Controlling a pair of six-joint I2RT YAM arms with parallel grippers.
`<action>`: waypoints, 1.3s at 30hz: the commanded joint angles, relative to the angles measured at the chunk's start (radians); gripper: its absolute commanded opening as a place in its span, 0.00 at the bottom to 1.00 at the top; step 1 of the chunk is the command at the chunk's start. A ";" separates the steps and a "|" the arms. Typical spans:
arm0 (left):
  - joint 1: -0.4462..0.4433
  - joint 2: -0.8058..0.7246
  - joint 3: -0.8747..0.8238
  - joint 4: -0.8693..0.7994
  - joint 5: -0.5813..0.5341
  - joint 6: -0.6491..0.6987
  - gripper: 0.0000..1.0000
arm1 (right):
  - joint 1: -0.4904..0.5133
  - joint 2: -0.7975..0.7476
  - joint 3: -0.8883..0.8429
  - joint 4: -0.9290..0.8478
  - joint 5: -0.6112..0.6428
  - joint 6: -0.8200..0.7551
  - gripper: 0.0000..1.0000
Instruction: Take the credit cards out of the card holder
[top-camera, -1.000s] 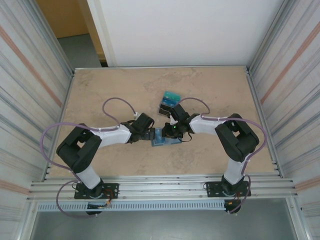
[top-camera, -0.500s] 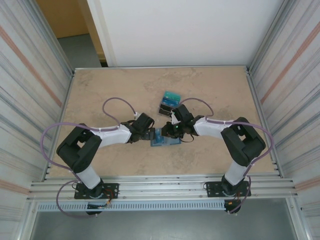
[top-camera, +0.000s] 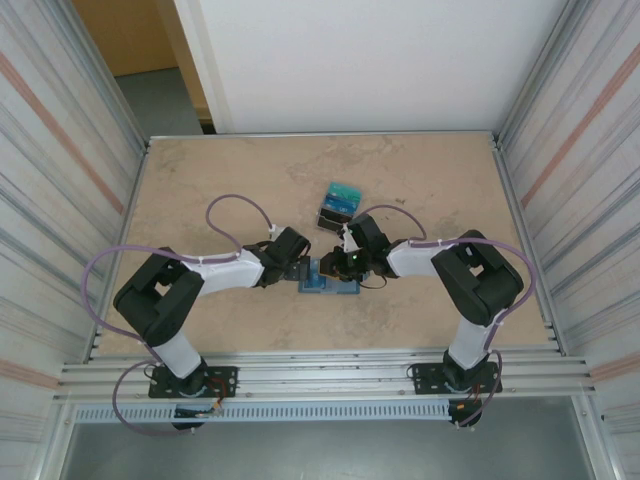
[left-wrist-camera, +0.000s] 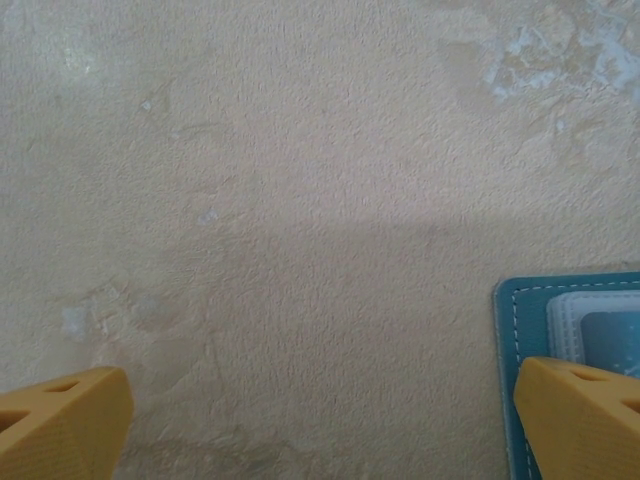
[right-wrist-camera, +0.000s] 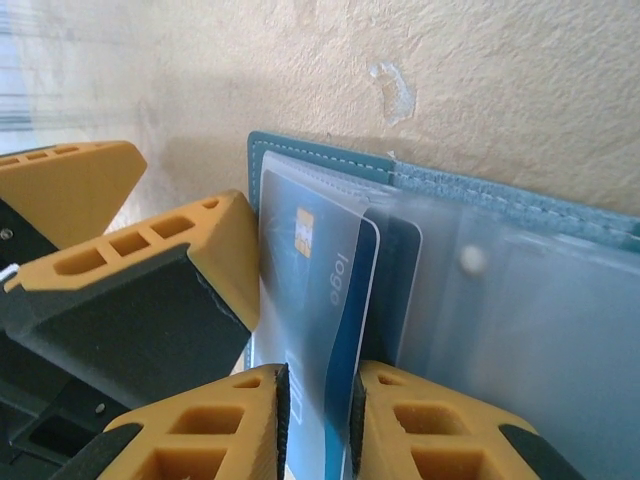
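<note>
The slate-blue card holder (top-camera: 327, 279) lies open on the table between both grippers. My right gripper (right-wrist-camera: 320, 425) is partly open around a blue credit card (right-wrist-camera: 312, 290) with a gold chip, which still sits partly in the holder's clear slot. A darker card (right-wrist-camera: 402, 270) lies behind it in the same slot. My left gripper (left-wrist-camera: 320, 430) stands wide open, its right finger (left-wrist-camera: 585, 415) resting on the card holder (left-wrist-camera: 520, 340) at its edge. The left arm's yellow fingers (right-wrist-camera: 150, 265) also press beside the card in the right wrist view.
A small dark tray (top-camera: 332, 214) holding teal cards (top-camera: 343, 191) stands just behind the right gripper. Ribbed metal walls close in the beige table (top-camera: 230, 170) on left and right. Open tabletop lies to the far left and far right.
The right gripper has shifted slightly left and nearer over the card holder, and the holder has turned a little with it. The left arm has barely moved.
</note>
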 joint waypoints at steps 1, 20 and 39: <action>-0.019 0.008 0.016 -0.060 -0.006 -0.012 0.99 | -0.003 0.024 -0.012 0.105 -0.042 0.033 0.25; -0.009 0.035 0.039 -0.100 -0.024 -0.027 0.99 | -0.084 -0.016 -0.125 0.312 -0.130 0.124 0.20; -0.008 0.032 0.033 -0.107 -0.031 -0.033 0.99 | -0.103 0.014 -0.161 0.471 -0.194 0.194 0.10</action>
